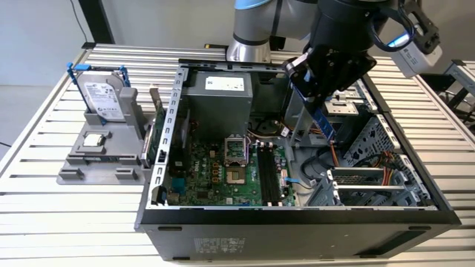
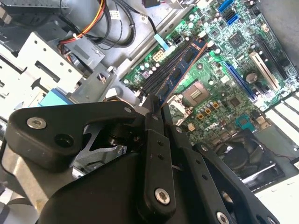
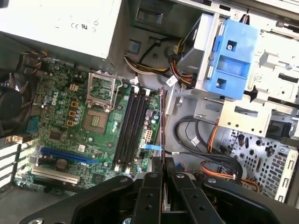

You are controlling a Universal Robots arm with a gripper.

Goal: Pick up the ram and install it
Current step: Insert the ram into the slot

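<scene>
My gripper (image 1: 315, 99) hangs above the open computer case (image 1: 297, 214), shut on the ram (image 1: 322, 121), a long narrow blue-edged stick that slants down toward the case interior. In the second wrist view the ram (image 2: 183, 69) juts out from between the fingertips (image 2: 150, 108) over the motherboard. In the first wrist view the ram (image 3: 162, 119) appears edge-on, just beside the long black memory slots (image 3: 131, 125) and raised above them. In the exterior view those slots (image 1: 268, 175) lie below the stick and toward the exterior view's left.
A silver hard drive in a blue frame (image 1: 100, 94) stands on a grey holder (image 1: 97, 161) outside the case at the exterior view's left. Inside are the power supply (image 1: 219, 92), an open CPU socket (image 1: 233, 150), cable bundles (image 3: 201, 144), a blue drive bracket (image 3: 233, 56) and a fan (image 2: 247, 154).
</scene>
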